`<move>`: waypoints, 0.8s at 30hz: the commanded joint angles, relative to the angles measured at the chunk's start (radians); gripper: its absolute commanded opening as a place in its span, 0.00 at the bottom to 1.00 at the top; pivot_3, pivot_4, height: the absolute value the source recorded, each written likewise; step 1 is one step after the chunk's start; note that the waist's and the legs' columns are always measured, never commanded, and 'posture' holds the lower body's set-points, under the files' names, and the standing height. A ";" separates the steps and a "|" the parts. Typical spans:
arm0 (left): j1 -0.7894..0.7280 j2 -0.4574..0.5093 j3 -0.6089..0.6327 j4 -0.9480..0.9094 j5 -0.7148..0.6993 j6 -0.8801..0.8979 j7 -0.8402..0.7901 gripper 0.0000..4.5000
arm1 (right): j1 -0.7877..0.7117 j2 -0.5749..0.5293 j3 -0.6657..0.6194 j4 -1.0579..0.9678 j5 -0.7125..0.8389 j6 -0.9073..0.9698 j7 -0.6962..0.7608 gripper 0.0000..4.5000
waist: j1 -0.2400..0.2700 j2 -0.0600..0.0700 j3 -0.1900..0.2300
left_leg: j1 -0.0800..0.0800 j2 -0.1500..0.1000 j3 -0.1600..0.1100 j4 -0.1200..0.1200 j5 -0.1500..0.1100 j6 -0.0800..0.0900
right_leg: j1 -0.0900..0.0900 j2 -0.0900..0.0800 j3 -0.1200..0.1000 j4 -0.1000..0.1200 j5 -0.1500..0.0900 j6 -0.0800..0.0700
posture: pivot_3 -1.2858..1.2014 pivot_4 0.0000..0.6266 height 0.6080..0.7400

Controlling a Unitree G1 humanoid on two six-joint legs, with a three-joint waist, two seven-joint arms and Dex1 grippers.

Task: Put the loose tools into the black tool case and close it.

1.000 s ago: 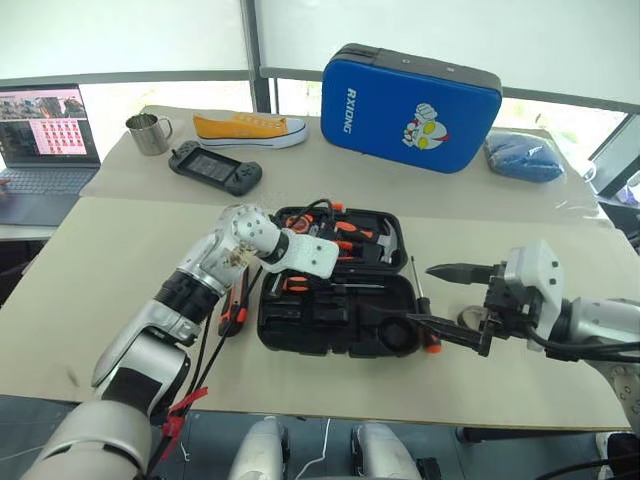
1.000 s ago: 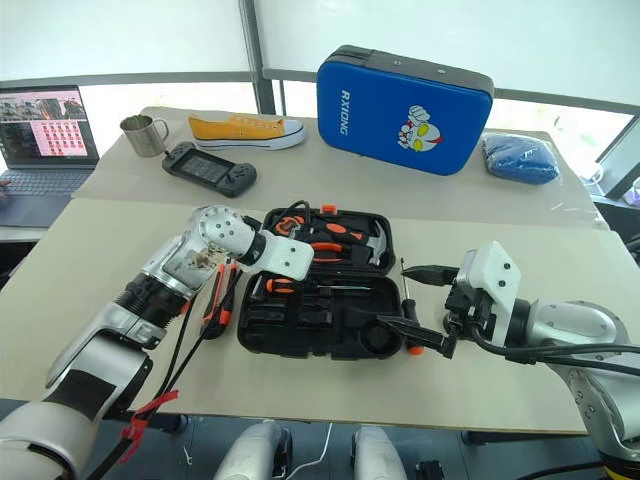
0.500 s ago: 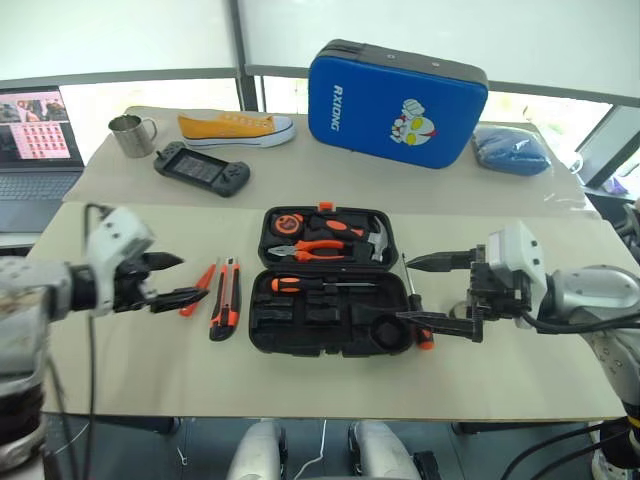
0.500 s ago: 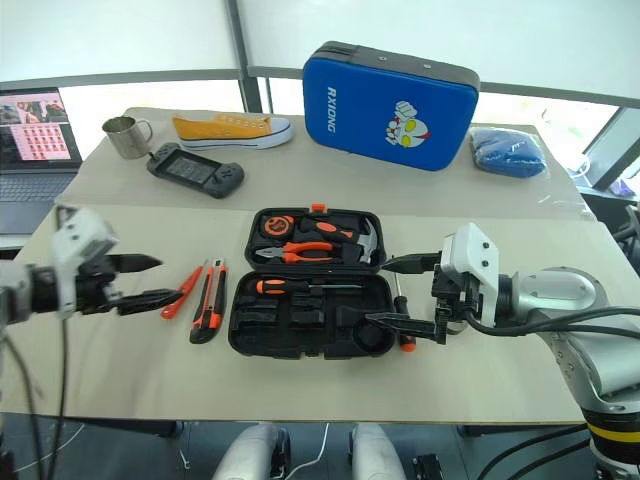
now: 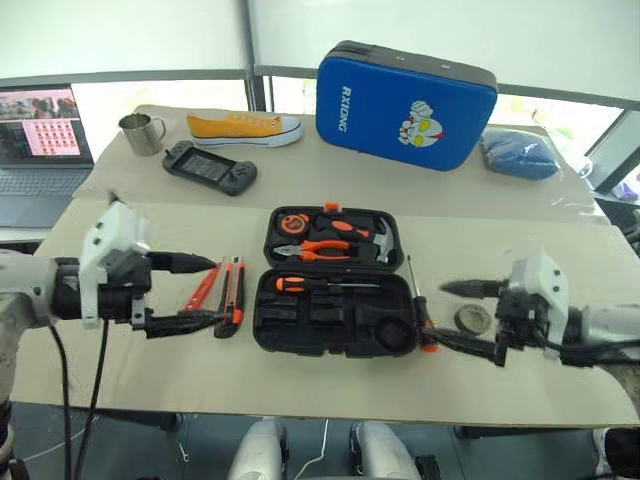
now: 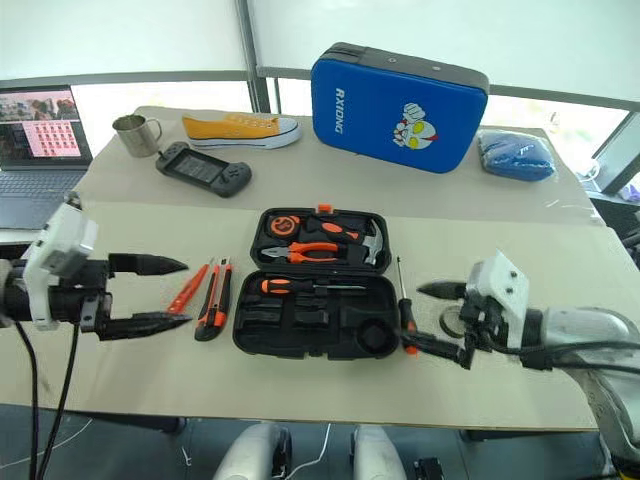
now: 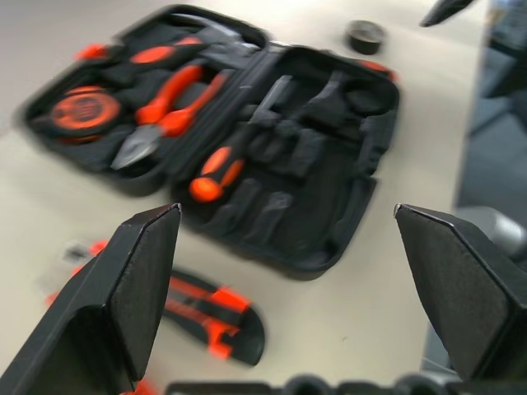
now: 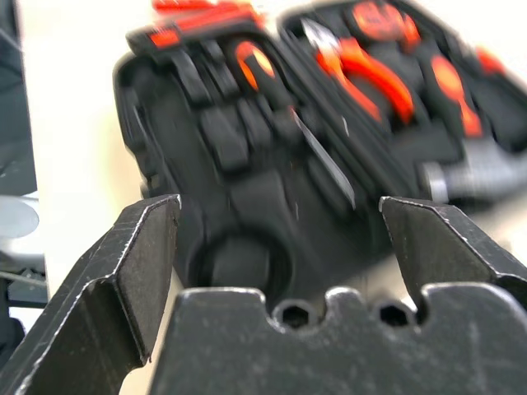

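Table (image 5: 330,385) w/ open case (image 5: 332,280), knife (image 5: 232,297), screwdriver (image 5: 419,310), tape roll (image 5: 470,320).

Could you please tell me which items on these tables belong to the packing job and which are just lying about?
Job: black tool case; screwdriver in case; screwdriver beside case; utility knife; orange pen tool.

Lying about: blue case; yellow shoe; metal mug; game controller; laptop; tape roll.

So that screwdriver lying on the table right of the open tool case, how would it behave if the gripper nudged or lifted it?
The screwdriver looks stiff: a thin straight shaft with a thicker orange-tipped handle. Its rounded shape suggests it could roll sideways on the flat table if nudged. Gripped by the slim shaft it would probably tip toward the handle, so the handle seems the safer place to hold.
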 commanded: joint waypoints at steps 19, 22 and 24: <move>-0.266 0.041 -0.320 0.098 -0.070 -0.229 -0.045 0.99 | 0.077 0.191 0.225 0.018 -0.275 0.004 -0.359 1.00 | -0.021 0.000 0.000 | 0.000 -0.001 0.004 0.000 0.000 0.000 | 0.000 0.001 0.001 0.000 0.000 0.000 | 0.52 0.24 0.99; -0.271 0.043 -0.332 0.103 -0.062 -0.246 -0.034 0.99 | 0.055 0.213 0.242 0.052 -0.305 -0.004 -0.383 1.00 | -0.021 0.000 0.000 | 0.000 -0.001 0.004 0.001 0.000 0.000 | -0.001 0.001 0.001 0.000 0.000 0.000 | 0.52 0.24 0.99; -0.276 0.042 -0.339 0.105 -0.057 -0.253 -0.021 1.00 | 0.042 0.227 0.247 0.073 -0.327 -0.009 -0.404 0.83 | -0.021 0.000 0.000 | 0.000 -0.001 0.004 0.001 0.000 0.000 | 0.000 0.001 0.001 0.000 0.000 0.000 | 0.52 0.24 0.99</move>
